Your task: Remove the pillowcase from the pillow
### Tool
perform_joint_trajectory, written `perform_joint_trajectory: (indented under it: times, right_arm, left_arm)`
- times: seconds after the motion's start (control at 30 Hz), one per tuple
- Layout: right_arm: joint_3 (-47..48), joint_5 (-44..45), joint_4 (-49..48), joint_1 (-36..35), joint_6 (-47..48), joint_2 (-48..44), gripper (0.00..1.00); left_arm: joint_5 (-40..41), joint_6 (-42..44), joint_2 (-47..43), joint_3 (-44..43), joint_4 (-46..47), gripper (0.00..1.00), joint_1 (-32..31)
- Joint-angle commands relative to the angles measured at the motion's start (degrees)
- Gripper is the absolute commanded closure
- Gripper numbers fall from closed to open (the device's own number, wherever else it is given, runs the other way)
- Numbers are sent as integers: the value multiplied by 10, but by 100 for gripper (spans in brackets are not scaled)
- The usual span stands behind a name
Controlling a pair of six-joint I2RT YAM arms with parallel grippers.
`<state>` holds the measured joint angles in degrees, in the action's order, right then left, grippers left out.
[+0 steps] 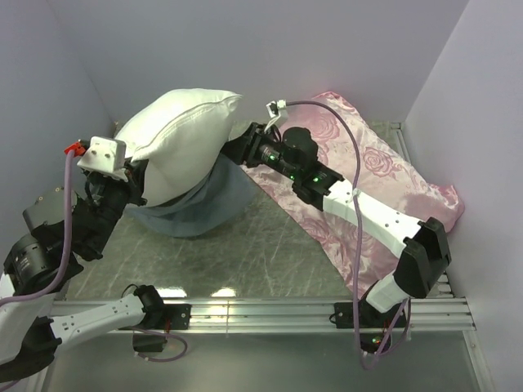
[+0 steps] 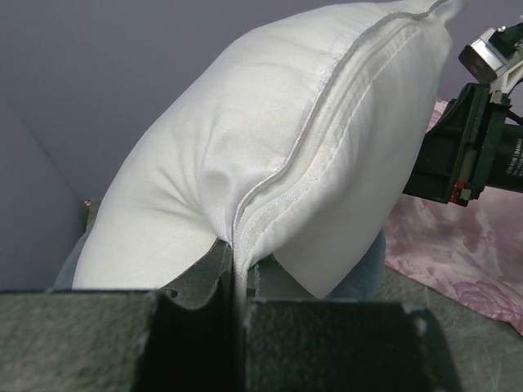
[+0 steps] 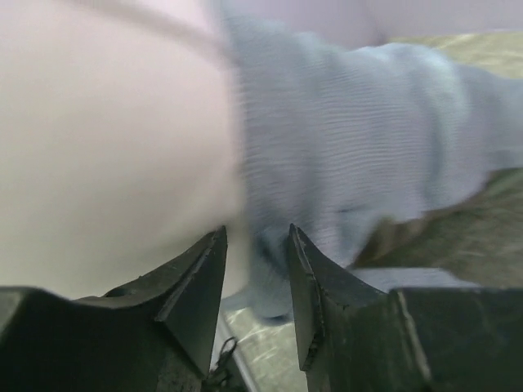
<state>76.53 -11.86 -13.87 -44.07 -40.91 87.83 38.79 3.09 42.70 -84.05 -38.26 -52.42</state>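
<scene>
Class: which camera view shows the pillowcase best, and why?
Top external: the pillowcase lies bunched, grey-blue, around the lower end of the pillow. Right wrist shows only blurred fabric; left wrist, slivers below it.

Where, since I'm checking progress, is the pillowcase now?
The pillowcase sits left of centre in the top view, bunched grey-blue around the base of the white pillow, between the left hand and right hand, with the pink cloth to its right.

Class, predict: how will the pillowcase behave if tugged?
Probably floppy: the pillowcase sags in bunched folds under the pillow. Likely light: its fabric looks thin. It may cling, since it wraps the pillow's lower end.
</scene>
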Motion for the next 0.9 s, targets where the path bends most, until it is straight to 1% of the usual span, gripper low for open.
perform_joint_trajectory:
  times: [0.0, 0.1, 0.2, 0.27, 0.3, 0.33, 0.4, 0.43, 0.5, 0.53, 0.57, 0.67, 0.8, 0.87]
  right_arm:
    - [10, 46, 19, 21, -8, 12, 57]
    - [17, 63, 35, 29, -3, 23, 58]
    - [43, 66, 55, 35, 1, 49, 62]
    - [66, 64, 66, 40, -3, 68, 80]
    - [74, 64, 67, 43, -5, 74, 80]
    - [84, 65, 70, 44, -7, 81, 86]
    - [122, 68, 93, 48, -5, 107, 90]
    - [138, 72, 103, 48, -4, 118, 95]
    - [182, 82, 135, 51, -4, 154, 99]
    - [194, 84, 138, 51, -5, 167, 100]
    - [214, 93, 162, 52, -7, 194, 100]
    - [229, 91, 176, 62, -24, 248, 100]
    - [233, 107, 193, 66, -39, 305, 100]
    - [247, 115, 222, 65, -37, 333, 100]
  left_arm:
    - [-21, -21, -8, -46, 67, 99, 0]
    - [-33, -22, -10, -57, 57, 99, 0]
    - [-51, -25, -16, -68, 49, 99, 0]
    - [-75, -27, -21, -74, 42, 99, 0]
    - [-87, -27, -23, -77, 42, 99, 0]
    - [-102, -25, -24, -81, 36, 99, 0]
    - [-118, -27, -28, -86, 34, 100, 0]
    - [-134, -27, -27, -92, 35, 99, 0]
    - [-144, -27, -34, -95, 46, 99, 0]
    - [-149, -27, -37, -96, 53, 99, 0]
    - [-167, -27, -40, -96, 73, 99, 0]
    - [-177, -27, -50, -98, 105, 99, 0]
    - [-177, -26, -43, -108, 123, 99, 0]
    - [-168, -23, -44, -105, 132, 100, 0]
